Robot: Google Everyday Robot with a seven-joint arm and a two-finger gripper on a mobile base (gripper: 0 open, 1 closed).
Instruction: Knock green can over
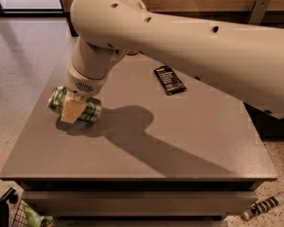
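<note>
So: can (91,110) is held tilted just above the table (189,145), long axis roughly left-right, one end pointing at the table's left edge. Gripper (75,107) sits directly over it, pointing down, with the jaws straddling the can mid-body and pinching it. The near finger (72,111) lies flat across the can's front side, its tip a little above the tabletop. The far finger is hidden behind the can. Green body shows on both sides of that near finger.

The wrist rises straight up from the jaws. The arm (189,32) then runs off to the right and out of view. Its shadow (146,136) starts at the jaws and stretches right across the tabletop.

A black packet (169,80) lies flat to the right of the jaws and farther back, well apart from the can. A sliver of something red shows behind the arm; can't tell what it is.

On the floor (19,65), nearer than the jaws and below the table's front-left corner, there's a wire basket (23,215) with something green in it. Far right of the jaws, past the front-right corner, lies a striped tube (267,205).
</note>
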